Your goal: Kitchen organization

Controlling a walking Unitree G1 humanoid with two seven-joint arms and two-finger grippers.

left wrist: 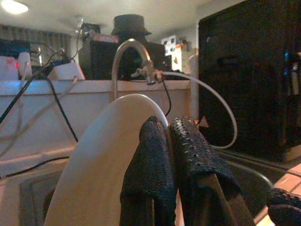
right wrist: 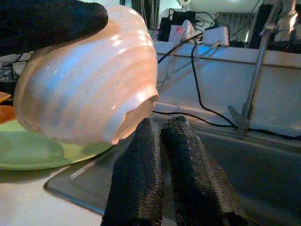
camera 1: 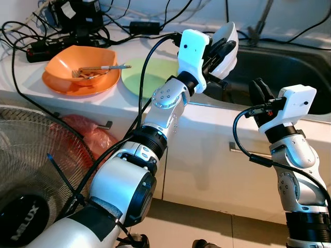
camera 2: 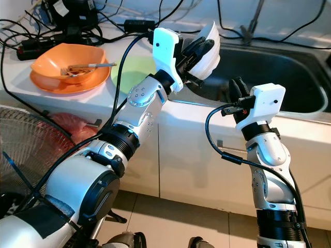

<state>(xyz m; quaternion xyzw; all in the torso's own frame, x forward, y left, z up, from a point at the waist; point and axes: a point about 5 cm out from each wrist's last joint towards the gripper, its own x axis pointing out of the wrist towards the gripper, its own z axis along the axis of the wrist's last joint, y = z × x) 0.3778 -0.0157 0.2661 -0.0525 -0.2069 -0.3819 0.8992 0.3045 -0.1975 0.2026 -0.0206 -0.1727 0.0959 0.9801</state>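
White and round, the bowl (camera 1: 227,44) is up in the air over the near left corner of the sink (camera 1: 289,72). The left gripper (camera 1: 220,51) pinches its rim tight, and the bowl is tipped on its side. The right gripper (camera 1: 260,92) is at the front edge of the sink, fingers (right wrist: 141,188) pressed together with nothing between them. On the counter (camera 1: 119,101) sit a green plate (camera 1: 150,75) and an orange bowl (camera 1: 80,70) with a fork (camera 1: 95,70) inside.

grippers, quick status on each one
left gripper: shut on the white bowl, held over the sink edge.
right gripper: shut, holding nothing.
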